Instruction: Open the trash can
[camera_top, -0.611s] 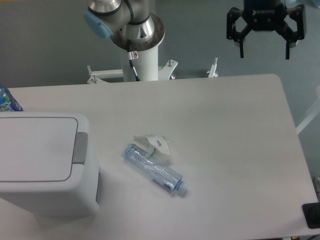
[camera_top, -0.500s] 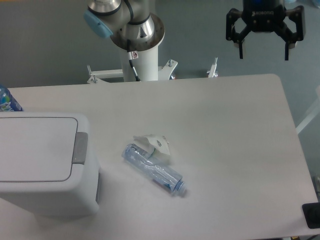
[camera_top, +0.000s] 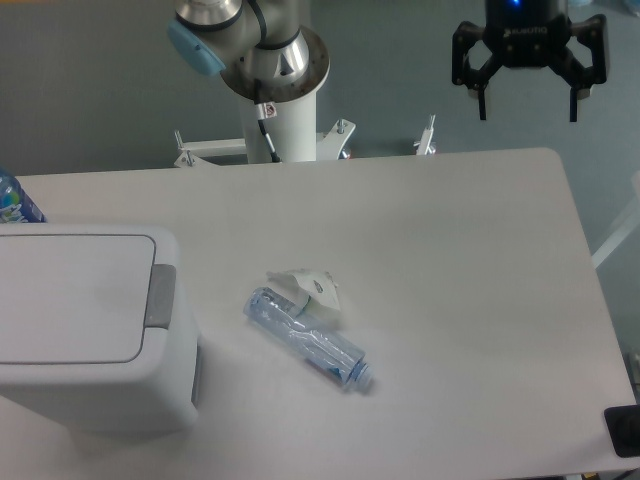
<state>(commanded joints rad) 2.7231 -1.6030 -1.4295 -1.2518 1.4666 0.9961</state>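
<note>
The trash can (camera_top: 95, 335) sat at the near left of the table (camera_top: 460, 260), a large boxy white bin with rounded corners, running off the left edge of the view. Its flat white lid (camera_top: 70, 298) lay down and closed, and the grey push tab (camera_top: 160, 296) stood at the lid's right rim, facing the middle of the table. Nothing rested on the lid and nothing touched the bin.

Just right of the trash can, near the middle of the table, a clear plastic bottle (camera_top: 308, 340) lay on its side, slanting from upper left to lower right with its cap end toward the near right. A crumpled white wrapper (camera_top: 310, 287) lay against the bottle's far end, touching it. At the far left edge, behind the bin, part of a blue-labelled bottle (camera_top: 14, 198) showed.

Beyond the far edge of the table stood the arm's white base column (camera_top: 285, 120), with a silver joint and a light blue cap above it. The gripper (camera_top: 527, 105) hung at the far right, above the table's far right corner and well apart from the trash can. Its two black fingers (camera_top: 481, 100) pointed down and stood wide apart, with nothing between them
</note>
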